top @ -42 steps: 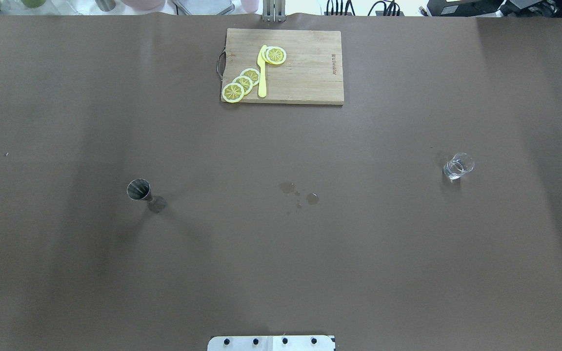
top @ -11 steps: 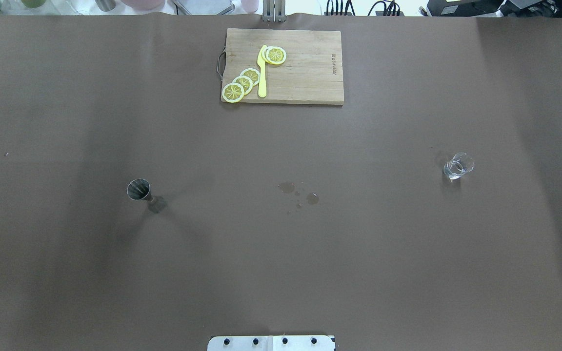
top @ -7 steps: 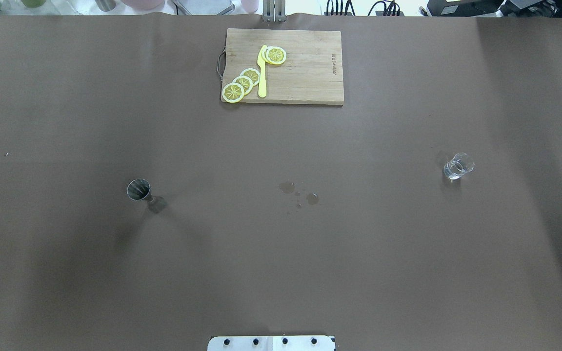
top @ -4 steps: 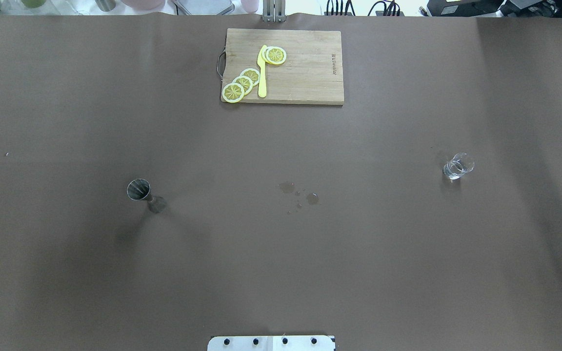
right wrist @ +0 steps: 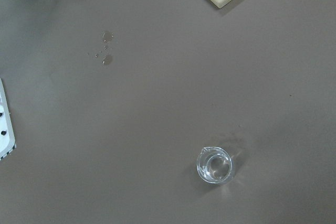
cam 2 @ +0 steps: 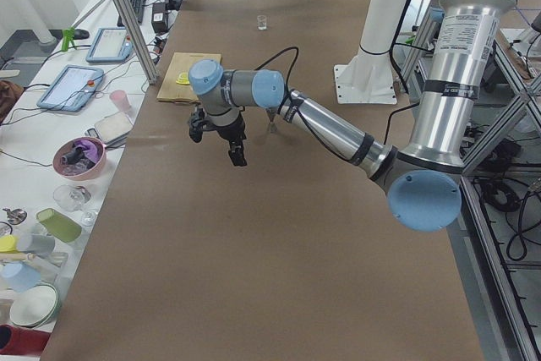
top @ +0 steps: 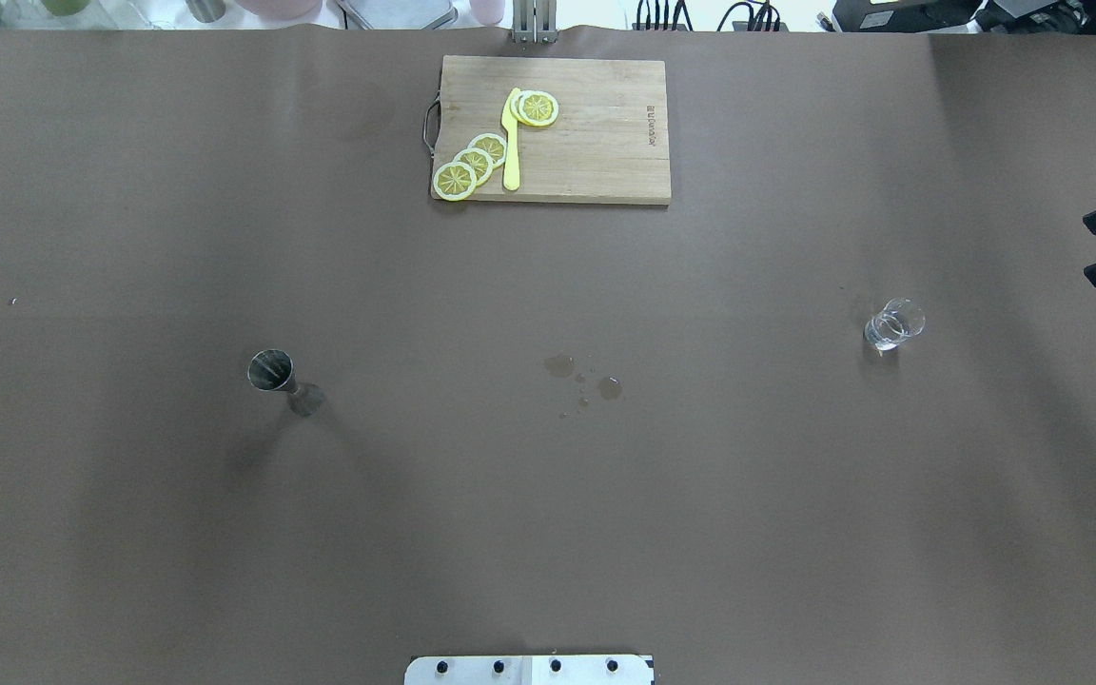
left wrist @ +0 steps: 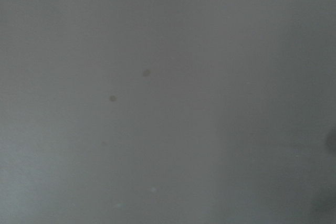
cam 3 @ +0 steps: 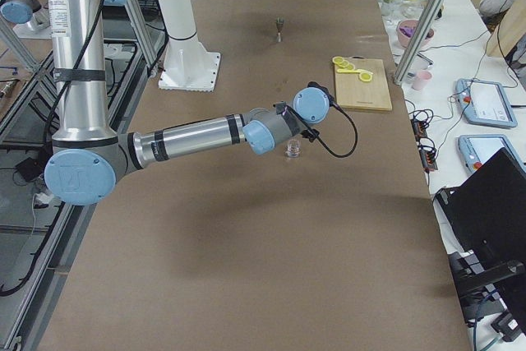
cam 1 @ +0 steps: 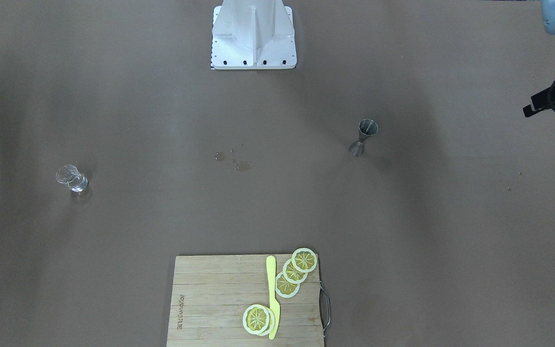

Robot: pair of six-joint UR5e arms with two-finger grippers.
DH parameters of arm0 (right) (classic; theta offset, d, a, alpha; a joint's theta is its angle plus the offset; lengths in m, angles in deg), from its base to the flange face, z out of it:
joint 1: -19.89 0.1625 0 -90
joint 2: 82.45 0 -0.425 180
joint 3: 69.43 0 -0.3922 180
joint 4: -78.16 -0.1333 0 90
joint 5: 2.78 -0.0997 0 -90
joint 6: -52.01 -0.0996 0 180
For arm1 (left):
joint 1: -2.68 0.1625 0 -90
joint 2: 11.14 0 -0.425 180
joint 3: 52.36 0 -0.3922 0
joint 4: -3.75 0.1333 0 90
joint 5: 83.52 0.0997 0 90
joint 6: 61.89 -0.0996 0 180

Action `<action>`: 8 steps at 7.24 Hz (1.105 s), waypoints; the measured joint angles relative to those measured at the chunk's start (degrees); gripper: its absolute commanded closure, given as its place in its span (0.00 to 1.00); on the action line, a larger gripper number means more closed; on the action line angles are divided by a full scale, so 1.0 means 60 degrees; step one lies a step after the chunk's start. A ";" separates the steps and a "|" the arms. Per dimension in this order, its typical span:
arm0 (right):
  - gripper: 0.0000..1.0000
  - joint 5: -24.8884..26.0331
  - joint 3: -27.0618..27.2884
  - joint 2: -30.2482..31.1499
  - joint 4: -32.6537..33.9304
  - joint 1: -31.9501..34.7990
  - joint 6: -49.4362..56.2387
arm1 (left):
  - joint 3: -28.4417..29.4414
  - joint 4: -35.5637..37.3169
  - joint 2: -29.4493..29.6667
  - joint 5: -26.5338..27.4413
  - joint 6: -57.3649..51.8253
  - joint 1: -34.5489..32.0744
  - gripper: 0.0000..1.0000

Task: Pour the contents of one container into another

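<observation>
Matt brown paper-like table cover (top: 548,514), shiny polished metal jigger (top: 271,371), clear glossy glass cup (top: 893,324), matt grained wood cutting board (top: 596,143), smooth yellow plastic knife (top: 511,152), plastic-looking lemon slices (top: 456,180).

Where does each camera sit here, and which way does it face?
Front-facing: across the brown table, looking steeply down toward the white robot base.
Overhead: behind the robot, looking forward; open right gripper at the right edge.
Exterior left: table end, left arm near.
Exterior right: opposite end, right arm near.
Left wrist: bare table only.
Right wrist: down on the small clear glass beaker.
Front-facing and overhead share the steel jigger and wooden cutting board.
</observation>
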 measured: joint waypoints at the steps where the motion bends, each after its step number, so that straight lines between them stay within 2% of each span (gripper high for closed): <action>1: 0.00 -0.0041 -0.0300 -0.0142 -0.0237 -0.0055 0.0017 | -0.0120 0.0053 0.0383 -0.0021 0.0083 0.0435 0.02; 3: 0.00 0.0020 -0.0658 -0.0406 -0.0737 -0.0197 0.0024 | -0.0198 -0.0388 0.0741 -0.0079 0.0139 0.0802 0.02; 5: 0.00 0.0450 -0.0384 -0.0362 -0.0854 -0.0431 0.0005 | -0.0602 -0.1019 0.0805 -0.0049 0.1053 0.1346 0.02; 6: 0.01 0.0758 -0.0176 -0.0312 -0.0884 -0.0615 -0.0010 | -0.0880 -0.1835 0.0791 0.0068 0.2368 0.1923 0.02; 8: 0.01 0.1848 0.0351 -0.0102 -0.1112 -0.1020 -0.0034 | -0.1088 -0.4354 0.0606 0.0601 0.5315 0.3016 0.02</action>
